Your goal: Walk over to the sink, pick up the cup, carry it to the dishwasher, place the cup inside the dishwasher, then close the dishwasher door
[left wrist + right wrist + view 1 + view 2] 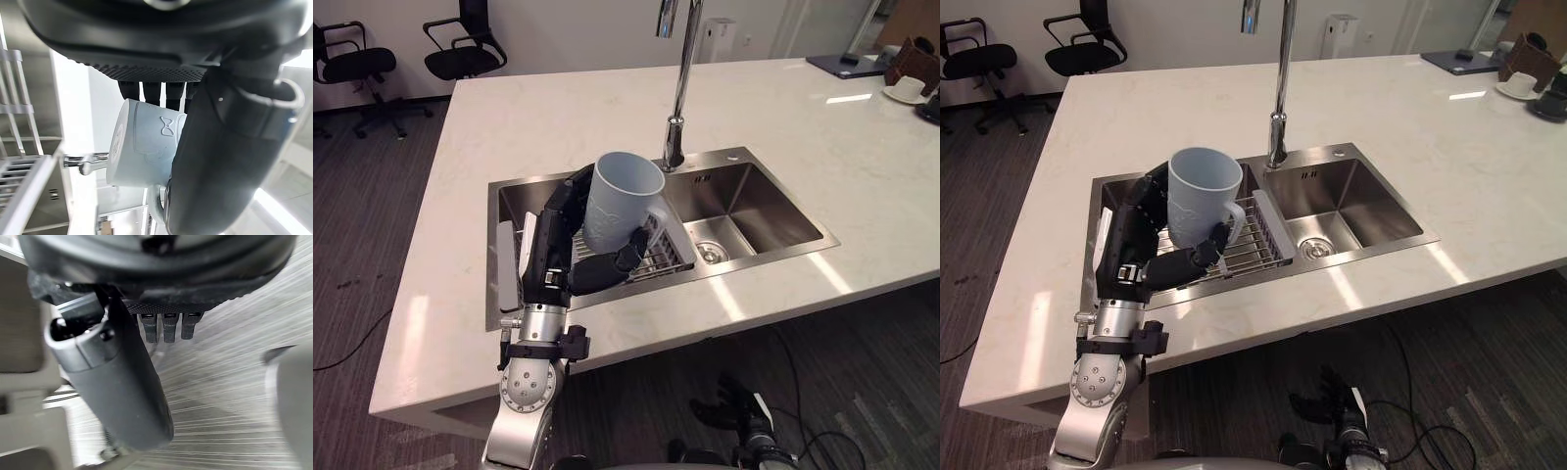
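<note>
Pale stone counter [607,108] is framing a steel sink [759,196]. The left hand [548,257] is clasping the light-blue cup [622,196] over the drying rack [664,257], at 8 o'clock from the faucet [680,98], fingers and thumb curling around its wall. It is looking rigid, glazed, slippery and breakable, so holding it by the body seems safest. The right hand [729,406] is hanging low, fingers loose.

cup [619,201]: pale blue | sink [759,211]: silver steel | counter [558,117]: cream, faintly veined | floor [362,225]: dark grey

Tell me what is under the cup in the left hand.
A wire rack in the left basin of the sink lies below the cup. The left hand and the cup cover part of it.
</note>
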{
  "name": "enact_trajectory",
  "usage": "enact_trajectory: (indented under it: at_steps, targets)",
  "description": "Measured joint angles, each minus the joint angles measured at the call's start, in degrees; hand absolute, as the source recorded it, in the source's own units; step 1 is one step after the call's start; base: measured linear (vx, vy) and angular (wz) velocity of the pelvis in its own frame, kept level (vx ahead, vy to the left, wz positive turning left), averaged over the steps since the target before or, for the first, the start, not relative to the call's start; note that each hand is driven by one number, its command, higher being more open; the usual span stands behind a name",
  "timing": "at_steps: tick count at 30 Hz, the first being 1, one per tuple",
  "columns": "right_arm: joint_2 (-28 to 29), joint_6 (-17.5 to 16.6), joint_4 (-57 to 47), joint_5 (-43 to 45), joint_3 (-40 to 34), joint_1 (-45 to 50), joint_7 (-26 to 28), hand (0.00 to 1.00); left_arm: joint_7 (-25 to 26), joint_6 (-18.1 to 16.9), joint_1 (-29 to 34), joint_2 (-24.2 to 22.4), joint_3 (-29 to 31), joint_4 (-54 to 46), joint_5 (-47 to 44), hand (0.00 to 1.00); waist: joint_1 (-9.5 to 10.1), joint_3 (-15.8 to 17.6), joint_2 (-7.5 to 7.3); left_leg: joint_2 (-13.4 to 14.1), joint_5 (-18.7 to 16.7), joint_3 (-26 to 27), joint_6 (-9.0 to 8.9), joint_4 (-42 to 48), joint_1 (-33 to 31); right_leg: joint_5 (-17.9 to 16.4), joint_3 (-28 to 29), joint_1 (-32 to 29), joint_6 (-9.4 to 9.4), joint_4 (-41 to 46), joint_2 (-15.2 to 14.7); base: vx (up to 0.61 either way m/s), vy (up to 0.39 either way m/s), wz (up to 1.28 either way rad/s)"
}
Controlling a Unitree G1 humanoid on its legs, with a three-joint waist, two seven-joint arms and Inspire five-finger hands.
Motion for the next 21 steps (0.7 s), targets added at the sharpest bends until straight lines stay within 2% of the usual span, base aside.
enact_trajectory:
  at_steps: [1, 2, 3, 4, 5, 6, 7, 8, 9, 10, 15, 16, 17, 18, 20, 21]
  targets:
    - [0.5, 0.0, -1.1, 0.0, 0.1, -0.4, -0.1, 0.9, 0.1, -0.4, 0.0, 0.0, 0.3, -1.0, -0.4, 0.3, 0.36, 0.5, -0.29, 0.0, 0.4, -0.1, 0.21, 0.7, -0.6, -4.5, -1.5, -2.3, -0.49, 10.7, -0.7, -0.12, -0.029, 0.13]
    - [0.8, 0.0, -1.3, 0.0, 0.1, -0.2, -0.1, 0.9, 0.2, -0.6, 0.1, -0.1, 0.3, -1.1, -0.6, 0.3, 0.69, 0.4, -0.37, -0.1, 0.6, -0.1, -0.02, 1.1, -0.9, -6.7, -2.5, -2.6, 0.02, 15.8, -1.3, -0.13, -0.104, 0.13]
    - [0.9, 0.0, -1.3, 0.0, 0.5, -0.3, -0.1, 0.9, 0.3, -0.9, 0.3, -0.3, 0.3, -1.2, -1.6, 0.3, 2.34, -0.4, -1.65, -0.3, 1.1, -0.1, -0.53, 2.2, -1.7, -10.0, -4.2, -2.0, 0.86, 23.7, -3.0, -0.05, -0.07, 0.05]
    - [0.9, 0.0, -1.3, 0.0, 0.8, -0.5, -0.1, 0.9, 0.4, -1.1, 0.4, -0.4, 0.4, -1.2, -1.8, 0.3, 3.06, -0.8, -2.2, -0.3, 1.2, -0.1, -0.66, 3.0, -2.6, -10.7, -4.7, -1.9, 0.87, 24.8, -3.7, -0.11, -0.187, 0.01]
    - [0.5, 0.0, -1.3, 0.0, 1.2, -1.8, -0.2, 0.9, 0.4, -1.3, 0.4, -1.0, 0.4, -1.3, -2.6, 0.3, 4.08, -1.3, -2.86, -0.2, 1.6, -0.1, -1.09, 4.1, -4.7, -11.4, -6.1, -2.5, 0.87, 22.2, -3.5, -0.12, -0.145, -0.09]
    - [0.2, 0.0, -1.5, 0.0, 1.2, -3.0, -0.6, 0.9, 0.3, -1.1, 0.5, -1.6, 0.3, -1.3, -2.6, 0.3, 5.55, -1.7, -2.5, 0.2, 3.5, 0.0, -0.97, 2.1, -6.2, -11.4, -6.6, -2.2, 0.86, 16.2, -2.5, -0.15, -0.175, -0.15]
    - [0.1, 0.0, -1.6, 0.1, 1.1, -3.7, -0.7, 0.9, 0.1, -1.1, 0.5, -2.0, 0.2, -1.4, -2.6, 0.3, 5.96, -2.0, -2.14, 0.5, 4.5, 0.2, -0.92, 0.9, -6.9, -11.4, -6.4, -1.3, 0.83, 12.1, -1.9, -0.16, -0.115, -0.2]
    - [-0.5, 0.0, -1.6, 0.2, 1.1, -5.0, -1.3, 0.9, 0.0, -1.1, 0.5, -3.2, 0.1, -1.3, -2.6, 0.3, 6.0, -1.8, -0.69, 1.8, 6.3, -0.1, -0.99, -0.2, -8.5, -8.7, -6.8, -0.3, -3.02, 6.0, 0.1, -0.15, -0.106, -0.1]
    - [-0.6, 0.0, -1.6, 0.2, 1.0, -5.6, -1.5, 0.9, -0.1, -1.0, 0.5, -3.6, 0.1, -1.1, -2.6, 0.3, 5.97, -1.6, -0.12, 2.2, 7.1, -0.4, -0.98, -0.8, -8.8, -7.5, -7.0, 0.0, -3.5, 4.4, 0.8, -0.19, -0.097, 0.01]
    - [-0.6, 0.0, -1.5, 0.6, 0.9, -5.9, -2.0, 0.9, -0.2, -0.9, 0.5, -3.8, -0.3, -0.8, -2.6, 0.3, 5.76, -1.1, 0.32, 2.6, 8.5, -1.1, -1.96, -1.7, -8.8, -6.1, -7.5, 0.7, -4.08, 2.8, 1.5, -0.17, -0.063, 0.22]
    - [-0.2, 0.0, -1.2, 2.6, 0.2, -3.8, -3.3, 0.9, 0.1, -0.9, 0.4, -3.8, -1.0, -0.7, -2.7, 0.3, 4.2, -0.1, 0.99, 2.8, 10.6, -5.4, -2.66, -0.8, -8.9, -5.2, -11.5, 3.9, -5.45, 2.1, 2.1, -0.17, -0.037, 0.41]
    - [0.3, 0.0, -1.2, 3.3, -0.8, -3.6, -3.6, 0.9, 0.0, -0.9, 0.1, -3.7, -1.4, -0.7, -2.7, 0.3, 3.54, 0.1, -0.05, 1.5, 12.9, -6.6, -2.1, -4.8, -8.1, -5.1, -13.7, 3.4, -7.28, 1.9, 0.2, -0.21, -0.006, 0.8]
    - [0.8, -0.1, -1.4, 4.1, -2.0, -3.5, -3.9, 0.9, 0.0, -1.0, -0.3, -3.8, -2.4, -0.9, -2.8, 0.3, 3.15, 0.6, -0.21, 1.9, 9.4, -4.8, 1.03, 1.3, -9.5, -4.7, -15.6, 3.3, -7.74, 2.0, -0.8, -0.21, 0.03, 0.85]
    - [0.7, -0.1, -1.4, 4.3, -2.3, -3.2, -4.1, 0.9, 0.0, -1.0, -0.3, -3.8, -3.1, -1.0, -2.9, 0.3, 3.1, 0.6, -0.04, 2.3, 7.5, -4.7, 1.66, 4.8, -9.6, -4.6, -16.3, 3.5, -7.81, 2.0, -1.0, -0.19, 0.079, 0.81]
    - [0.5, -0.1, -2.1, 4.3, -2.3, -1.9, -4.1, 0.9, -1.1, -1.1, -0.6, -3.7, -5.3, -0.9, -3.8, 0.3, 2.49, 0.5, -0.04, 3.1, 1.5, -4.3, 1.13, 11.5, -7.1, -4.3, -19.1, 3.9, -7.62, 2.0, -3.1, -0.19, 0.165, 0.69]
    - [0.5, -0.1, -2.1, 4.3, -2.3, -1.8, -4.1, 0.9, -1.2, -1.1, -0.7, -3.6, -5.7, -0.9, -3.8, 0.3, 2.32, 0.5, -0.03, 3.2, 0.2, -4.3, 1.11, 11.9, -6.0, -4.3, -19.5, 3.8, -7.58, 1.9, -3.6, -0.16, 0.218, 0.58]
